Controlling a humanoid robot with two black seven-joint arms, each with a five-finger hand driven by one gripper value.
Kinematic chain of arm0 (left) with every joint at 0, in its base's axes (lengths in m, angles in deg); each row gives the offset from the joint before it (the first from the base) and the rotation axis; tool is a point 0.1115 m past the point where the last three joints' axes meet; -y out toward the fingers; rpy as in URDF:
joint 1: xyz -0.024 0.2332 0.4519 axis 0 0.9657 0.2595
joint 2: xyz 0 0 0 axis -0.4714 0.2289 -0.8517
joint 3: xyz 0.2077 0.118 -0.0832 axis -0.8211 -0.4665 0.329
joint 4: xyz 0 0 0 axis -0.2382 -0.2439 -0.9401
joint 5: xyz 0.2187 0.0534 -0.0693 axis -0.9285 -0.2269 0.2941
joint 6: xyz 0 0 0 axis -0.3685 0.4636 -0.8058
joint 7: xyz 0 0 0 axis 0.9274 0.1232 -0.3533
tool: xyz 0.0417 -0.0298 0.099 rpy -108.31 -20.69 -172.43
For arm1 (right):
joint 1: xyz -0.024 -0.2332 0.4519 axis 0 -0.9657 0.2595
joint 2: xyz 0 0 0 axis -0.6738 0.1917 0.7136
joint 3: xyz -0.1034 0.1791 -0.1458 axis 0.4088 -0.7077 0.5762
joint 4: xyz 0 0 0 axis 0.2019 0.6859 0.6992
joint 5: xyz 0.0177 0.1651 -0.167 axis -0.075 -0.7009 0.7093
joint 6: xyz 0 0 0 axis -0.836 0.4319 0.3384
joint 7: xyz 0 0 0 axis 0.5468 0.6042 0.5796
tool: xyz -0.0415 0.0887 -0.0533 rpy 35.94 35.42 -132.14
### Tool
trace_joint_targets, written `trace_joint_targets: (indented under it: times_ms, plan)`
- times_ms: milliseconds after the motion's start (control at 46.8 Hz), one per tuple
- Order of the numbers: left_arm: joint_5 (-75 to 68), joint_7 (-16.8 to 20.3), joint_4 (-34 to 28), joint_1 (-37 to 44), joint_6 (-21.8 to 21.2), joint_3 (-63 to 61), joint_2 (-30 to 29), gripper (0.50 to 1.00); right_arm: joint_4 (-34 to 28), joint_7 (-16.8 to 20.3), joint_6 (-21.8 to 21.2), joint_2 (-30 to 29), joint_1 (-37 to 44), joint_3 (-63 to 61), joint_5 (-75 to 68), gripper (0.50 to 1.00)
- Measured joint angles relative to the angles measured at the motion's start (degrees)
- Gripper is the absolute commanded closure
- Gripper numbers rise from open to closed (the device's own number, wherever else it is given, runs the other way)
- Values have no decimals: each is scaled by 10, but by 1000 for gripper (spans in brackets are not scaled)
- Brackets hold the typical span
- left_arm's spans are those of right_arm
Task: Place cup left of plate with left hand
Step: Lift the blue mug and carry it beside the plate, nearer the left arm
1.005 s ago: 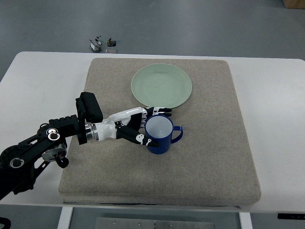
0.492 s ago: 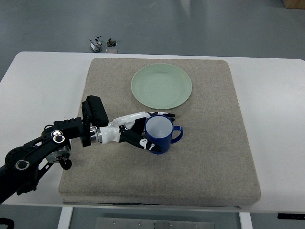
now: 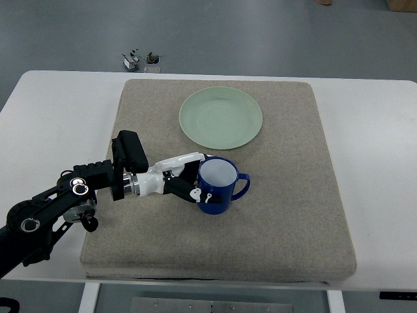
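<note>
Left hand (image 3: 187, 183) is wrapped around the blue cup (image 3: 217, 186). Cup sits on the mat (image 3: 287, 195), at 6 o'clock from the green plate (image 3: 221, 118).

Bare mat (image 3: 150, 117) left of plate (image 3: 221, 118), unobstructed.

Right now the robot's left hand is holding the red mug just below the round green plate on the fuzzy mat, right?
Almost. The mug is not red: the top view shows a blue plastic mug with a handle. The rest holds: the left hand wraps its side, just below the round pale green plate, on the beige fabric mat.
</note>
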Motion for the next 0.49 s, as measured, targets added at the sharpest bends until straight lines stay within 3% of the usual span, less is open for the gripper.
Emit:
trace_joint_targets:
  times_ms: [257,492]
  plan:
    - [7,2,-7,-6,-1,148,-10,1000,0,0,0,0,0,0,0,566]
    - [10,2,-67,-26,-52,220,-28,1000,0,0,0,0,0,0,0,566]
